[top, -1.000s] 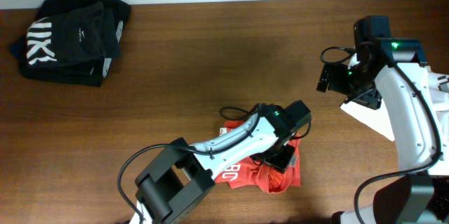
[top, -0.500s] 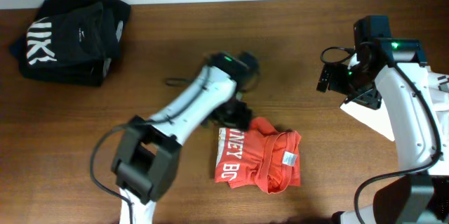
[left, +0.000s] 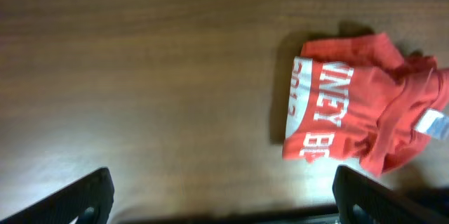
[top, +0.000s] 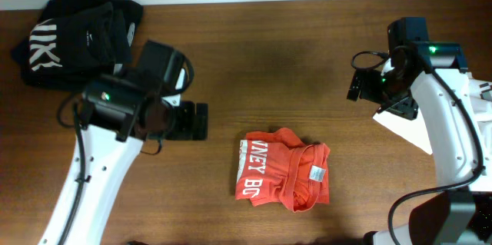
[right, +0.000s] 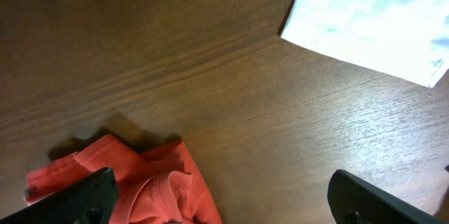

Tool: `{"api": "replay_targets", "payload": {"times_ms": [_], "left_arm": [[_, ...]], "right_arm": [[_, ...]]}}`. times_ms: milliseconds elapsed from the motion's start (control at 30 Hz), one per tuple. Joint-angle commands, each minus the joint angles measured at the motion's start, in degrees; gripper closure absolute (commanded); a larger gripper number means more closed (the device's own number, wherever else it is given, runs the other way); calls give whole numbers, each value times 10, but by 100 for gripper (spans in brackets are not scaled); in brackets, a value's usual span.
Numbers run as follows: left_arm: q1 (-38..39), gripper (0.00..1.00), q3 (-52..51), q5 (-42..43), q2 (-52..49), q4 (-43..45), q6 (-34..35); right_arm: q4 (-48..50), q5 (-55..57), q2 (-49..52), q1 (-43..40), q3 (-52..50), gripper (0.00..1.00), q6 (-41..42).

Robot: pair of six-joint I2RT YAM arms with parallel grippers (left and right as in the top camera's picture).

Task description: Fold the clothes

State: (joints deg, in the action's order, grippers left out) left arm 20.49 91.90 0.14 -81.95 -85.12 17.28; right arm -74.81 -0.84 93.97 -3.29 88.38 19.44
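A folded red shirt (top: 283, 170) with white letters lies on the wooden table (top: 269, 61), right of centre near the front. It also shows in the left wrist view (left: 358, 115) and the right wrist view (right: 133, 182). My left gripper (top: 198, 122) is open and empty, above bare table to the left of the shirt; its fingers frame empty wood (left: 221, 199). My right gripper (top: 355, 87) is open and empty, held above the table at the right, up and right of the shirt (right: 221, 199).
A stack of folded black clothes (top: 77, 41) with white lettering sits at the back left corner. A white sheet (top: 407, 130) lies at the right edge under the right arm, also in the right wrist view (right: 372, 20).
My left arm has let go of the red shirt and swung back to the left, away from it. The shirt stays folded in place. The right arm has not moved.
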Motion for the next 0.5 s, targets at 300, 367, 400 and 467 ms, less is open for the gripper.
{"api": "replay_targets", "payload": {"times_ms": [300, 367, 400, 467], "left_arm": [[0, 2, -555, 400, 11, 630, 1], [1, 3, -588, 395, 10, 663, 14], [2, 6, -602, 395, 10, 692, 28], [9, 7, -612, 395, 10, 715, 41]], "right_arm": [[0, 11, 0, -1, 4, 1, 1], [0, 11, 0, -1, 4, 1, 1], [0, 11, 0, -1, 4, 1, 1], [0, 11, 0, -1, 4, 1, 1]]}}
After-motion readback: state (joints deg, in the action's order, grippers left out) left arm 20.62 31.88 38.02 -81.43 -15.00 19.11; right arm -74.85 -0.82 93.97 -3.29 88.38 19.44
